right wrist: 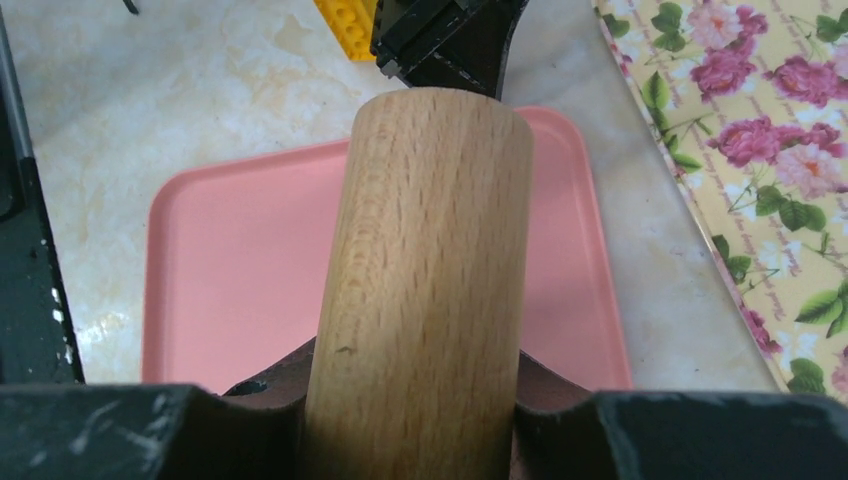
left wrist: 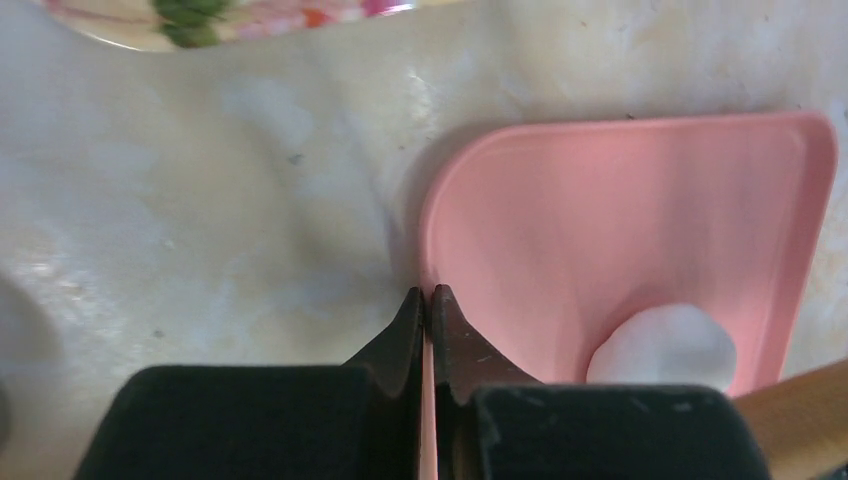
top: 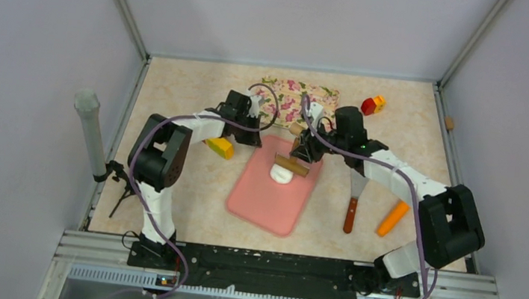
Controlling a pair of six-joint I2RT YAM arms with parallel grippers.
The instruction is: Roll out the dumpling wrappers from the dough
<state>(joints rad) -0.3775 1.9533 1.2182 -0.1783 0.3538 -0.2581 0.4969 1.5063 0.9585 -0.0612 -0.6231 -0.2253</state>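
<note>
Mat (top: 271,199) first: your left claw (left wrist: 427,310) has its jaws pinched shut on the pink rim, pinning it down. Your right claw (right wrist: 420,432) is clamped around the wooden rolling pin (right wrist: 425,250), which sticks out ahead of it. Right by the pin, off to the right of the left claw, sits the dough (left wrist: 662,345), a fat unflattened lump. Flattening step, I reckon; next you press down and roll evenly. No wrappers yet.

The dough (left wrist: 662,345) sits half hidden behind the left gripper (left wrist: 427,297).
</note>
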